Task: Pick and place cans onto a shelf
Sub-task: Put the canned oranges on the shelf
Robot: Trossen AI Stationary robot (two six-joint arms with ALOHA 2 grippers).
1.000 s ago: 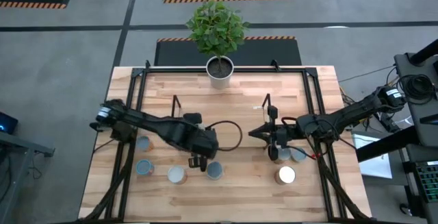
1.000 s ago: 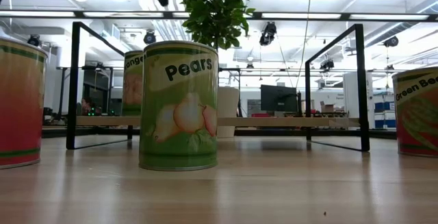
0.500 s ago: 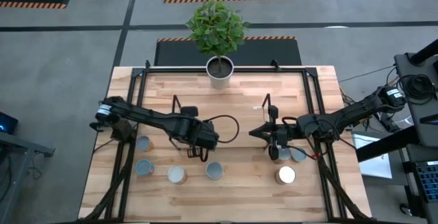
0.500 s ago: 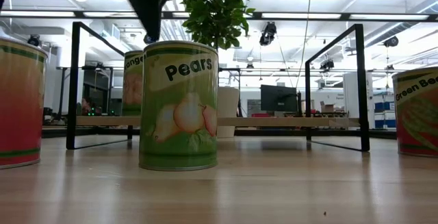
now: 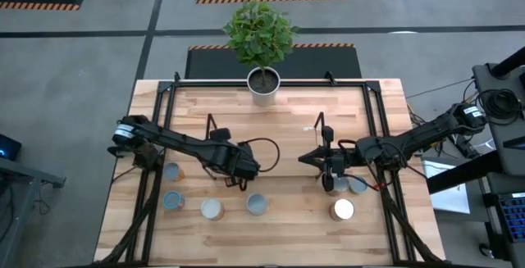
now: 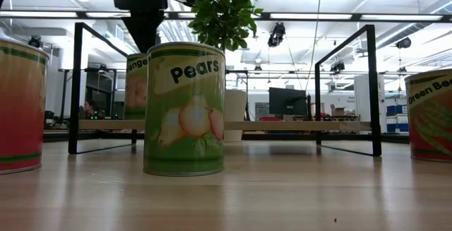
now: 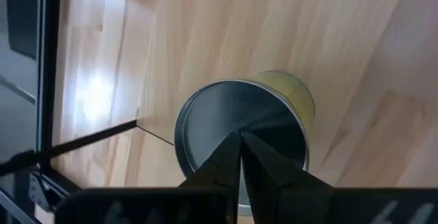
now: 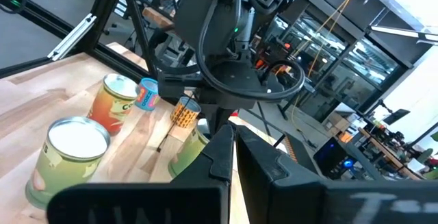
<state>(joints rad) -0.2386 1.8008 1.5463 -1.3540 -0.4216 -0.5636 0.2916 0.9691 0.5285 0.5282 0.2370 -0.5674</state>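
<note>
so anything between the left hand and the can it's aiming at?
Nothing visible. The left hand is shut and points straight at the can top, with only air between them. Bare wood lies around the can. The shelf board has a can on it.

Bench [image 5: 287,133]: pale wood planks, smooth satin sheen. Pears can [image 6: 184,109]: glossy paper label, brushed metal lid. Shelf [image 6: 226,125]: light wood board, thin matt black wire frames.

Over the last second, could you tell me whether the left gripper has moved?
Yes. The left gripper has drawn back from the front row of cans toward the shelf, down toward the can.
</note>
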